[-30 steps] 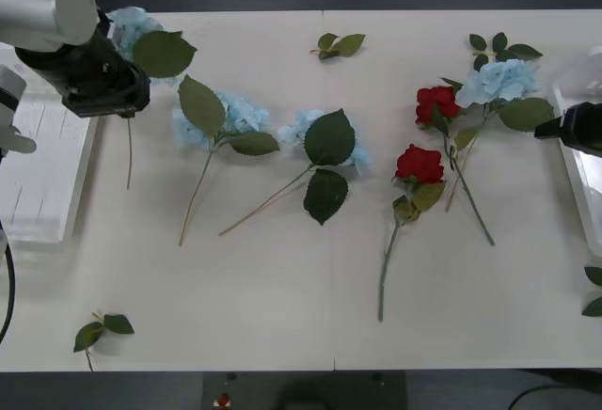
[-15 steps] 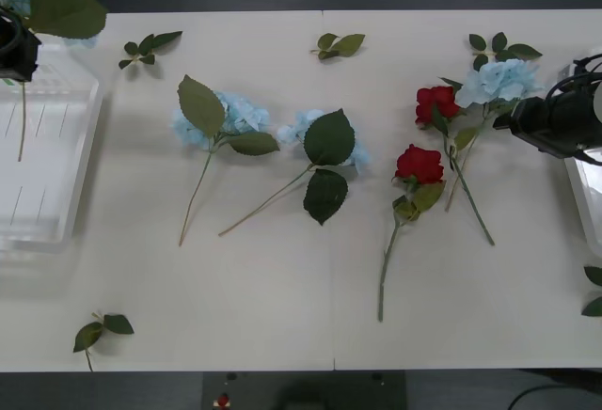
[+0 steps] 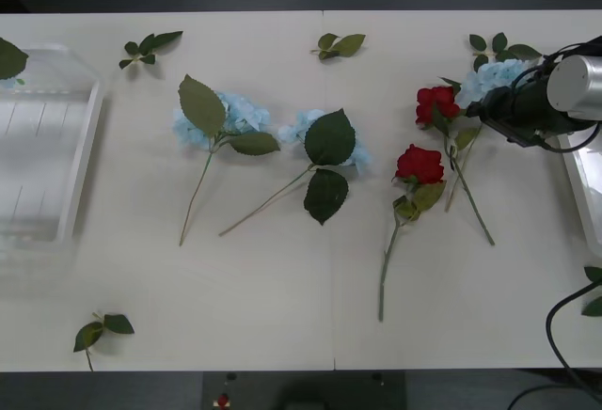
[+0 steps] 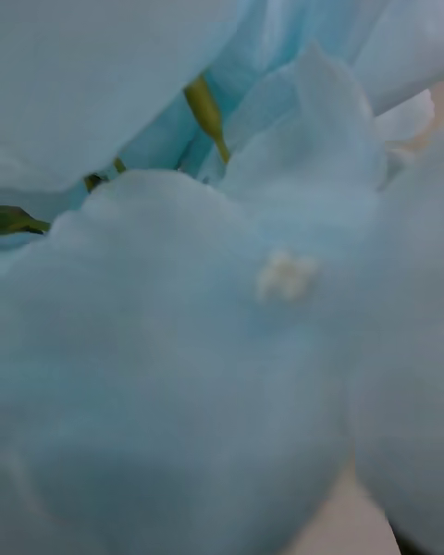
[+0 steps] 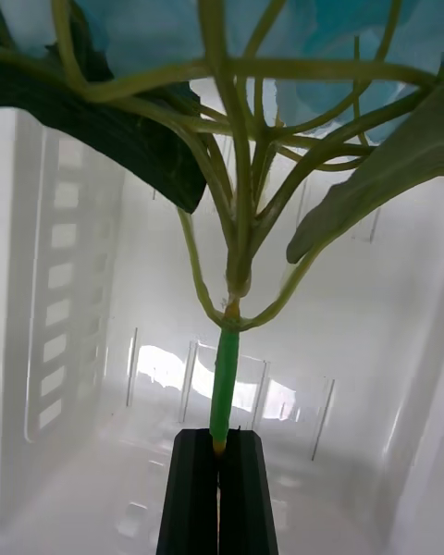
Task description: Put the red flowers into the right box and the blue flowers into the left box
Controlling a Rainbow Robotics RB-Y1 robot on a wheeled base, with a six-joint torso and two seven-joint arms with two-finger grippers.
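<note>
Gripping blue hydrangea stem (image 5: 223,384), left claw (image 5: 219,444) is hovering inside left box (image 3: 80,161); right claw (image 3: 477,106) state unclear.

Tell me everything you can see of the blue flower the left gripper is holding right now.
The blue flower is an artificial hydrangea-like cluster: pale blue petals spread over thin green branching stalks that join one plastic-looking main stem, with two large dark green leaves either side. The left gripper has its black fingers shut on the stem's upper part, holding it upright along the fingers. Behind it are the translucent white ribbed walls of the left box. In the front view, one leaf shows at the table's far left edge.
</note>
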